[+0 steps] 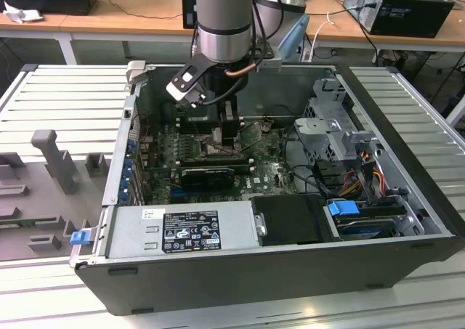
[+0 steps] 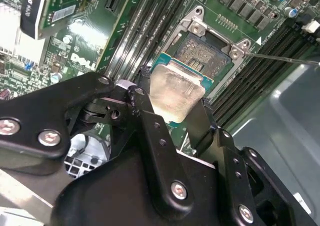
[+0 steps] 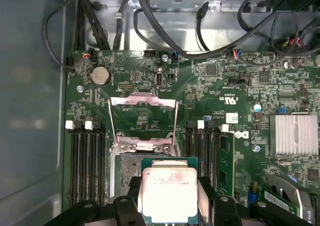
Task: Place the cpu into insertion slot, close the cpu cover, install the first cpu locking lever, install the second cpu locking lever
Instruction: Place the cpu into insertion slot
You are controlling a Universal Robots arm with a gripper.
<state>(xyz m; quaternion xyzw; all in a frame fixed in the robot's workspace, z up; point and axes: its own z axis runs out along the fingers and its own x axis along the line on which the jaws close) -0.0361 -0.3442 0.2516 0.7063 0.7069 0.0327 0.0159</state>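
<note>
My gripper [image 2: 172, 102] is shut on the cpu [image 2: 176, 92], a small square chip with a pale metal top, pinched at two opposite edges by the black fingers [image 3: 206, 192]. The cpu [image 3: 170, 193] hangs tilted just above the motherboard and overlaps one side of the insertion slot [image 2: 202, 51], whose dull pin field still shows beside it. The insertion slot [image 3: 126, 172] lies partly under the chip. The cpu cover [image 3: 143, 102], a thin grey metal frame, stands swung open past the slot. In the exterior view the gripper [image 1: 220, 129] reaches down into the computer case.
Long black memory slots [image 3: 86, 161] flank the socket on both sides. A thin metal lever rod [image 2: 285, 59] sticks out beside the socket. A black graphics card [image 1: 209, 175], a power supply [image 1: 182, 231], a drive cage [image 1: 330, 136] and cable bundles [image 3: 165, 26] crowd the case.
</note>
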